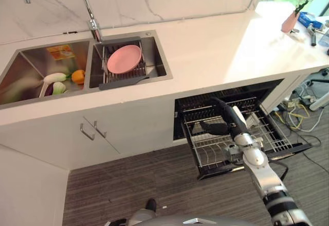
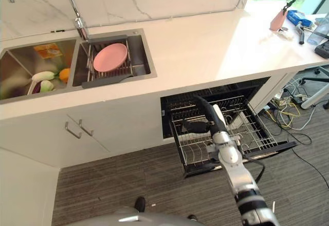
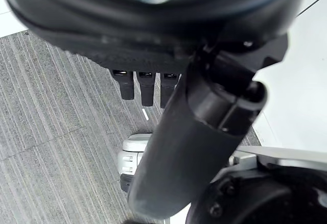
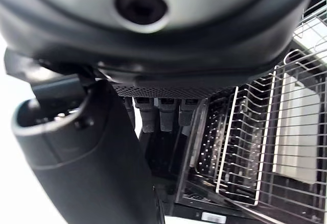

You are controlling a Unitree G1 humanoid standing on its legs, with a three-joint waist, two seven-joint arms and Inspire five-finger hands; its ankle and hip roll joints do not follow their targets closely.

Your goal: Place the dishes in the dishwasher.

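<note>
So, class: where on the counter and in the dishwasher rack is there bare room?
Free: white counter between sink and vase. Also free: most of the dishwasher rack, where the right hand reaches; pink plate fills the sink rack.

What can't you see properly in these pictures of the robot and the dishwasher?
- Back of the dishwasher rack: hidden under the countertop in the eye views.
- Rack section under the right robot hand: covered by the hand and arm.
- Underside of the pink plate: it sits on the sink rack bars.
- Purple item in the left sink basin: partly covered by the others.
- Left robot hand: its fingertips are cut short by the thumb.
</note>
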